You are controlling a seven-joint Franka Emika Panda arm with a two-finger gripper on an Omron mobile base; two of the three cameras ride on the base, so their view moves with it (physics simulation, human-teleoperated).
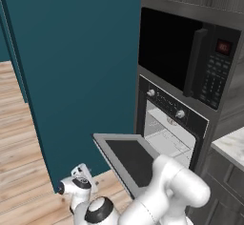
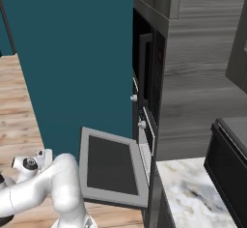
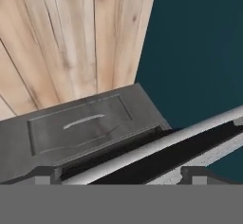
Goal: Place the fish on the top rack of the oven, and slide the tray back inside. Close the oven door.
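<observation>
While the white arm folds low over the wooden floor [image 1: 19, 138], its gripper [image 3: 118, 178] hangs released with jaws wide, grasping nothing — in the hand view its dark fingertips [image 3: 45, 176] flank the long silver handle bar [image 3: 156, 147] of the oven door [image 1: 126, 157]. That door lies dropped flat, window up, jutting from the oven [image 1: 174, 119] beside the teal wall [image 1: 76, 66]. Beyond it the pale cavity shows wire racks [image 1: 167, 133] under the knobs — I cannot tell whether the tray is among them — and the black microwave [image 1: 190, 59] sits above.
</observation>
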